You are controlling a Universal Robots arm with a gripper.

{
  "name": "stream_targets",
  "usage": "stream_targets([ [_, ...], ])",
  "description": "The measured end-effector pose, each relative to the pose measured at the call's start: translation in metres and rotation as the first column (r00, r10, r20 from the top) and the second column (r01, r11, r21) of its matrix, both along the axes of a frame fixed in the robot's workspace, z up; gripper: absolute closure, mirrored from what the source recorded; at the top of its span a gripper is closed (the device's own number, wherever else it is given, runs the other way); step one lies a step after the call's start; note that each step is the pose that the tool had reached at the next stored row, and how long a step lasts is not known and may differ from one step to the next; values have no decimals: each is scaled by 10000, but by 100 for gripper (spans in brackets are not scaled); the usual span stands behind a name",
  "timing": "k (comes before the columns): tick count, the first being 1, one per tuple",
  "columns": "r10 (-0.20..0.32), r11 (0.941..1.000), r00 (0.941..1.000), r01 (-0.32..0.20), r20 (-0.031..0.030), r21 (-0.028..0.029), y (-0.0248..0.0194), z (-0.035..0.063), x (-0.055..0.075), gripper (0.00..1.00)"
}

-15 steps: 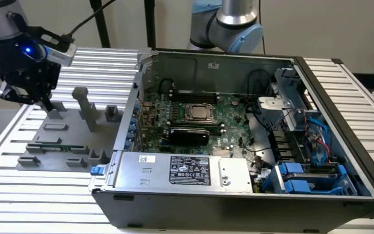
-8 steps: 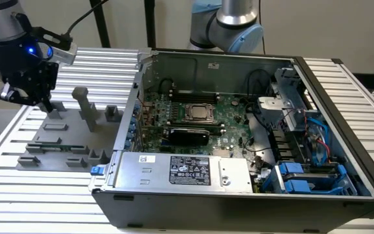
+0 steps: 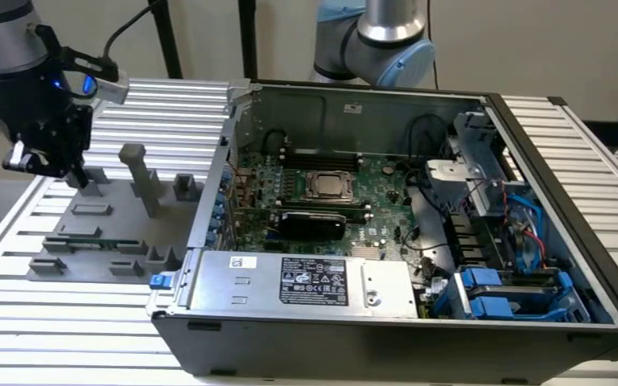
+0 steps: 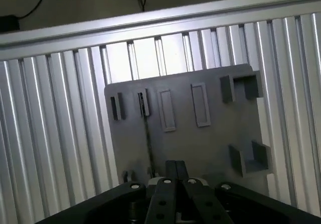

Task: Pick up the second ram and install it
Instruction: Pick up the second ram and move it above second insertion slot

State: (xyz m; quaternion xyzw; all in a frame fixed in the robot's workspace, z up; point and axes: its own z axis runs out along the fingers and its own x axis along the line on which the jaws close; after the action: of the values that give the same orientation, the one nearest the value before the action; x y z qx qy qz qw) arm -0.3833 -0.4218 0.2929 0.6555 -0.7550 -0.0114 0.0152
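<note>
The second ram (image 4: 147,138) is a thin stick standing on edge in a grey holder plate (image 4: 210,143), held between small grey blocks. In the exterior view the ram (image 3: 86,235) shows as a narrow green strip on the plate (image 3: 116,221), at that view's left. My gripper (image 3: 49,170) hangs above the plate's far left corner, apart from the ram. In the wrist view the gripper (image 4: 175,168) has its fingers together with nothing between them; the ram's edge runs just beside them. The black memory slots (image 3: 325,157) lie on the motherboard (image 3: 379,181) inside the open case.
The open computer case (image 3: 566,185) stands at the exterior view's right, with its power supply (image 3: 309,281) at the front and cables and blue drive brackets (image 3: 502,293) inside. Tall grey holder posts (image 3: 138,173) rise from the plate. A second arm's base (image 3: 379,40) stands behind the case.
</note>
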Motion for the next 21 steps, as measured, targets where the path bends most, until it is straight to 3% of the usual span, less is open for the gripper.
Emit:
stream_targets([
  [6, 1065, 9943, 9943, -1065, -3, 2, 0, -86, 0, 100],
  [10, 1452, 9894, 9894, -1452, -1, 15, -16, -142, -2, 100],
  [14, 1596, 9872, 9872, -1596, 2, 31, -71, -174, -2, 100],
  [17, 1636, 9865, 9865, -1636, 6, 54, -141, -193, -3, 100],
  [18, 1640, 9864, 9865, -1640, 8, 64, -171, -198, -3, 0],
  [21, 1644, 9864, 9864, -1644, 12, 92, -231, -224, -3, 0],
])
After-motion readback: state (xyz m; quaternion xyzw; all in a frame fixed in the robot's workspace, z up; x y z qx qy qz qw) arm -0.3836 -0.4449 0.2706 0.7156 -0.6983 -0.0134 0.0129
